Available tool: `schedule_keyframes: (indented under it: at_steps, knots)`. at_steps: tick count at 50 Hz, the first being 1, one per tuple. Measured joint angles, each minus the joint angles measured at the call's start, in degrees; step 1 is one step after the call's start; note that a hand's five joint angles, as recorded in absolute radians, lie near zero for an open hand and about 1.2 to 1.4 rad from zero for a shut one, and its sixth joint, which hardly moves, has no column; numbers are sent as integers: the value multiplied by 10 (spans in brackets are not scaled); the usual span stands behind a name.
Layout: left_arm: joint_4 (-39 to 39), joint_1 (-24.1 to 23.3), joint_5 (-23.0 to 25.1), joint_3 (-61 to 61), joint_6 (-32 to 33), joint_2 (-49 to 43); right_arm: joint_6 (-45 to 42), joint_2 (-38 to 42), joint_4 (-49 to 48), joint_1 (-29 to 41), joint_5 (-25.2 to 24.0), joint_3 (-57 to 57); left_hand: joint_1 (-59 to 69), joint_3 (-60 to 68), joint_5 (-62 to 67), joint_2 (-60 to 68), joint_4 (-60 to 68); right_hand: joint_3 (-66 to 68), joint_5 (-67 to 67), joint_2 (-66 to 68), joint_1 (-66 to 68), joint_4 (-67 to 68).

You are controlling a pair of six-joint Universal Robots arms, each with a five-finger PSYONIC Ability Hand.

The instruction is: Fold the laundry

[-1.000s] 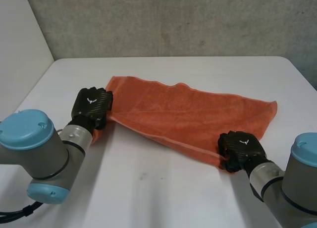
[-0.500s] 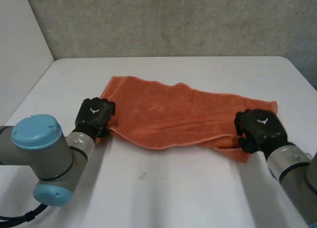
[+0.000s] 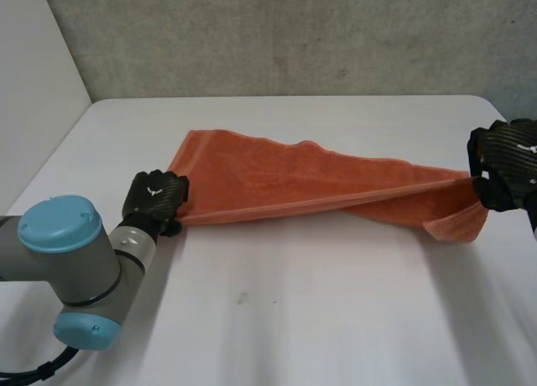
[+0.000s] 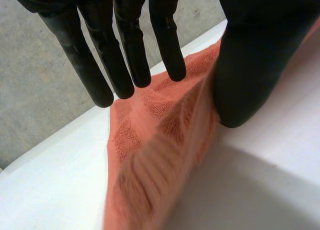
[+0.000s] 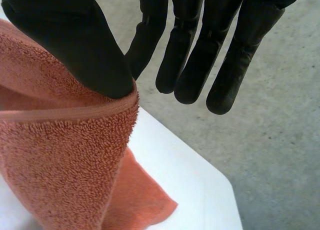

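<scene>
At the left of the head view, the left arm (image 3: pixel 71 260) with its grey joints and light-blue caps reaches forward over the white table (image 3: pixel 319 302). Its black left hand (image 3: pixel 153 198) sits low at the left end of the orange terry towel (image 3: pixel 285 180).

In the left wrist view, this left hand (image 4: pixel 250 50) has the towel (image 4: pixel 160 140) corner pinched. The thumb presses one side of the cloth. The straight fingers (image 4: pixel 125 50), lying side by side, meet it on the other side at their tips.

From that corner the towel's near edge runs taut across the table in a straight line, rising toward the right. The far part of the cloth lies rumpled on the table behind the taut edge.

At the far right, the black right hand (image 3: pixel 510 161) holds the other end raised, and a loose flap hangs below it to the table.

In the right wrist view, the right hand (image 5: pixel 65 35) clamps its thumb on the hemmed edge of the towel (image 5: pixel 60 160). The fingers (image 5: pixel 200 55) are straight and close together behind it.
</scene>
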Motion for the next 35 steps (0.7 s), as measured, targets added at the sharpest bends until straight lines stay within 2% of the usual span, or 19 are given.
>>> schedule_keyframes:
  at_steps: [3,5,7,9,15,19,21,22,27,28,32,35]
  knots:
    - [-3,0,-3,-4,1,4,-1,-3,1,-12,-13,0,83,81,76,81,76,0,0,0,0,0]
    - [-6,1,-8,-6,1,10,-1,-2,2,-16,-20,0,190,182,182,183,183,0,1,0,0,0]
    - [-8,1,-11,-7,1,14,-2,-1,3,-18,-25,0,198,192,193,197,192,0,1,0,0,0]
    - [-24,3,-31,-17,2,43,-8,8,14,-23,-42,0,255,268,265,270,269,0,2,0,0,0]
    - [-76,5,-49,-45,7,109,-53,34,60,-25,-53,-12,266,285,280,286,285,0,2,0,0,0]
    - [-152,12,-51,-82,21,197,-134,49,145,-29,-53,-36,269,290,284,291,290,0,2,0,0,0]
    - [-174,14,-51,-92,28,222,-146,49,158,-31,-53,-40,269,290,284,291,290,0,2,0,0,0]
    - [-207,19,-50,-104,39,258,-190,51,211,-36,-52,-55,270,290,284,291,291,0,2,0,0,0]
    - [-277,30,-46,-124,65,334,-244,49,281,-44,-51,-74,275,291,289,292,291,0,2,0,0,0]
    - [-313,36,-41,-132,78,372,-272,48,321,-47,-51,-83,276,291,289,292,292,0,2,0,0,0]
    - [-349,48,-20,-144,92,406,-319,49,389,-50,-52,-94,278,291,291,292,292,0,2,0,0,0]
    - [-357,64,7,-150,96,405,-336,61,401,-48,-53,-94,278,291,291,292,292,0,2,0,0,0]
